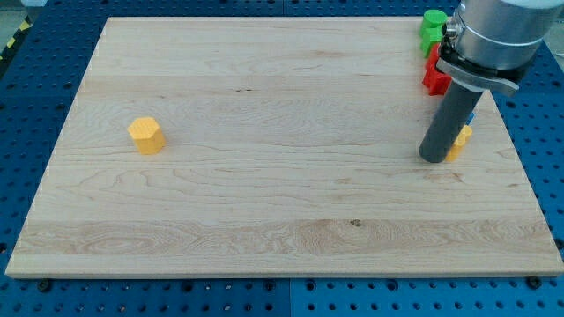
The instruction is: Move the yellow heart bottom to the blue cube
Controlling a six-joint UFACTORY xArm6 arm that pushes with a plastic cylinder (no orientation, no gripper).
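My tip (434, 158) rests on the board near the view's right edge. A yellow block (461, 139), probably the yellow heart, peeks out just to the right of the rod, touching or nearly touching it; its shape is mostly hidden. Just above it, a sliver of a blue block (471, 115), likely the blue cube, shows behind the rod. The rod covers most of both.
A red block (434, 77) and a green block (432, 28) sit at the view's top right, partly behind the arm. A second yellow block (145, 135), roughly hexagonal, lies at the view's left. The board's right edge (520, 167) is close to the tip.
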